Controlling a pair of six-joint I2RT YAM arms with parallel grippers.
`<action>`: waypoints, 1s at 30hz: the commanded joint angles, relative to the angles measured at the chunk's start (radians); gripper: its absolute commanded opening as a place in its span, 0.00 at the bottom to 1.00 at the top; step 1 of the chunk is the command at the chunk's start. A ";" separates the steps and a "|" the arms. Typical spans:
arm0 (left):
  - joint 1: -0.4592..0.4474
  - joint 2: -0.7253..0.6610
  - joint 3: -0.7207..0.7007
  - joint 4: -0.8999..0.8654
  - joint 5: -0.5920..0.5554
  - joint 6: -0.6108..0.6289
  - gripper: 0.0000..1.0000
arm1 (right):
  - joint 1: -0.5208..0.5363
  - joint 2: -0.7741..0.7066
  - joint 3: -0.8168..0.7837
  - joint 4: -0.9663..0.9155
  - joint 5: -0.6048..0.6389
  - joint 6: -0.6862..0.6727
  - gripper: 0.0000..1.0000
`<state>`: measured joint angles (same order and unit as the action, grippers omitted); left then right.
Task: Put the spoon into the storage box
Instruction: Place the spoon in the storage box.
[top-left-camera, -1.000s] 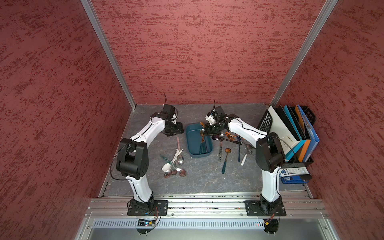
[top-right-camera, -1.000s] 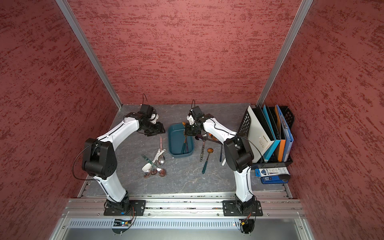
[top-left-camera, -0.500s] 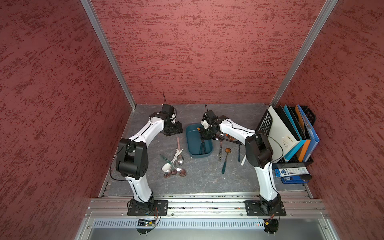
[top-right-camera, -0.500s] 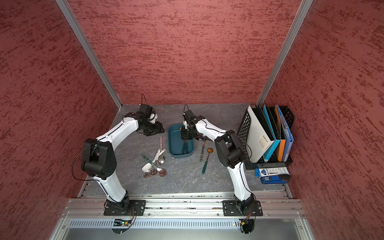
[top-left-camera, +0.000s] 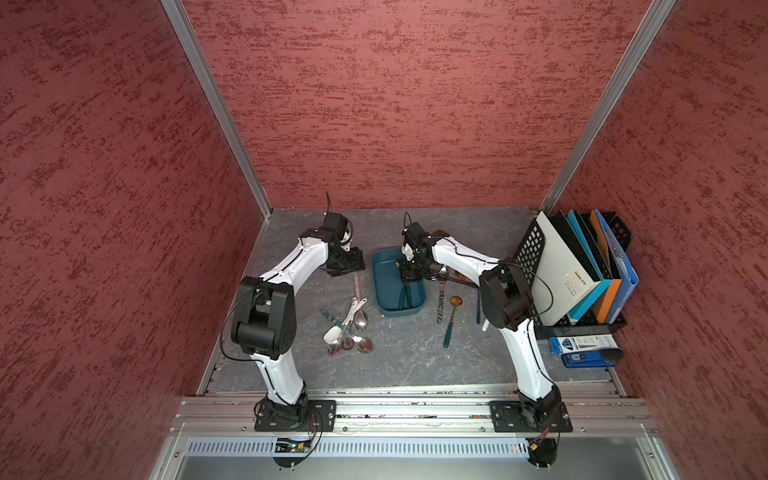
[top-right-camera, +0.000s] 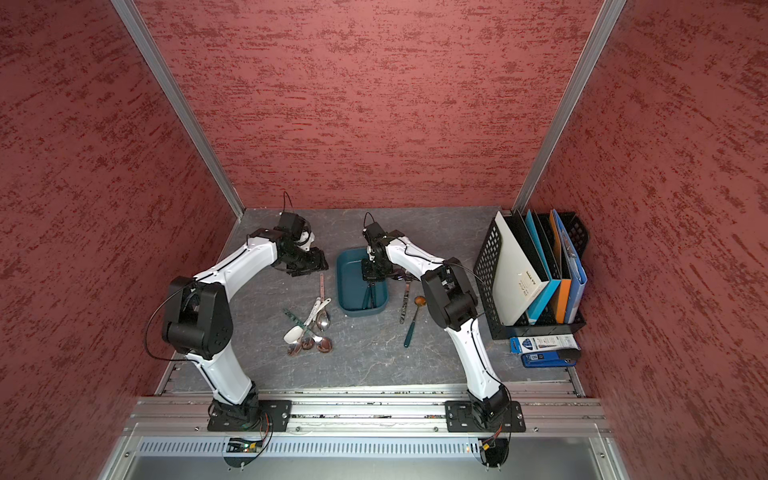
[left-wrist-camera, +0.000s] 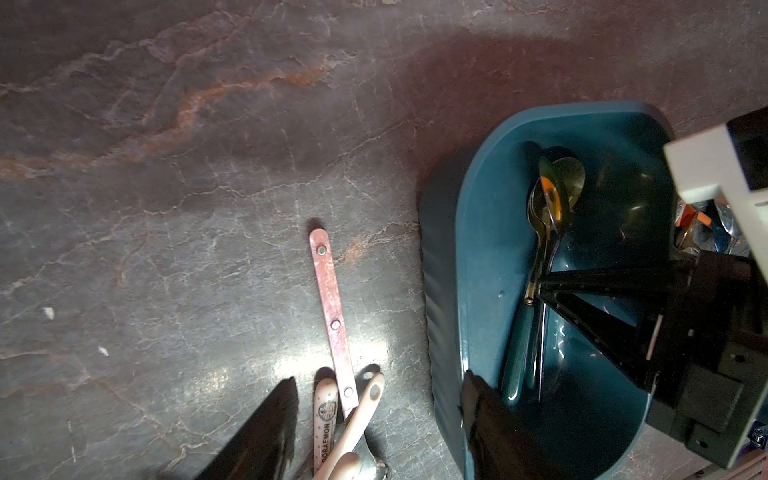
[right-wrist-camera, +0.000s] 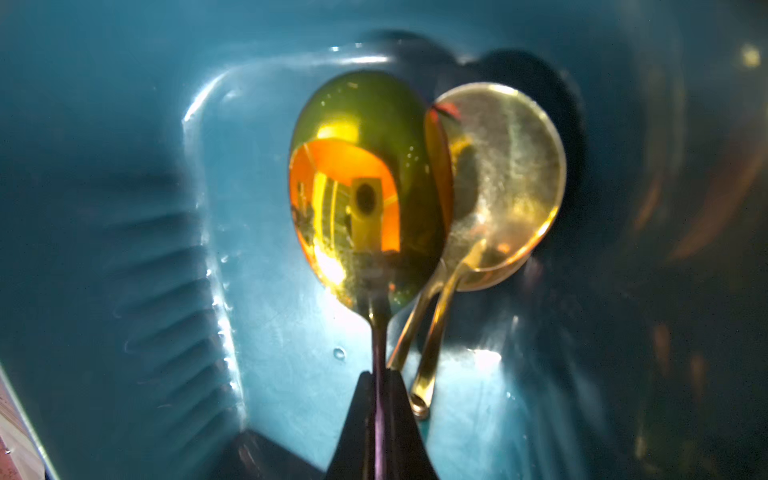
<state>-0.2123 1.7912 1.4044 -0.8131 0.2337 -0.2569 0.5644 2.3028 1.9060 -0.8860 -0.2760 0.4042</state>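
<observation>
The storage box (top-left-camera: 384, 286) (top-right-camera: 351, 286) is a dark teal tray in the middle of the table. My right gripper (top-left-camera: 409, 276) (top-right-camera: 372, 278) (right-wrist-camera: 380, 374) reaches down into it, shut on the thin neck of a shiny gold spoon (right-wrist-camera: 365, 195) (left-wrist-camera: 555, 195). That spoon's bowl points at the box's far end and overlaps a second gold spoon (right-wrist-camera: 503, 183) lying on the box floor (right-wrist-camera: 124, 166). My left gripper (top-left-camera: 347, 266) (top-right-camera: 311, 264) (left-wrist-camera: 380, 377) hangs open just left of the box, over loose spoon handles, with nothing between its fingers.
Several spoons lie in a pile (top-left-camera: 349, 328) left of the box, with a pink handle (left-wrist-camera: 332, 307) pointing away. More spoons lie right of the box, among them a teal-handled one (top-left-camera: 451, 320). A black mesh file rack (top-left-camera: 582, 270) and blue packets (top-left-camera: 582, 349) fill the right side.
My right gripper has lowered the spoon into the box. The left arm has hardly moved.
</observation>
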 joint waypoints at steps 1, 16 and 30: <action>0.009 -0.030 0.003 0.012 0.003 0.005 0.66 | 0.000 0.025 0.031 -0.034 0.040 0.004 0.05; -0.002 -0.039 -0.001 0.012 0.003 0.011 0.66 | 0.002 0.009 0.003 -0.010 0.050 0.002 0.22; -0.111 0.060 0.093 -0.047 -0.018 0.028 0.67 | -0.026 -0.309 -0.184 -0.043 0.165 -0.021 0.35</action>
<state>-0.3016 1.8324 1.4876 -0.8337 0.2256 -0.2390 0.5564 2.0903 1.7611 -0.9009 -0.1673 0.3920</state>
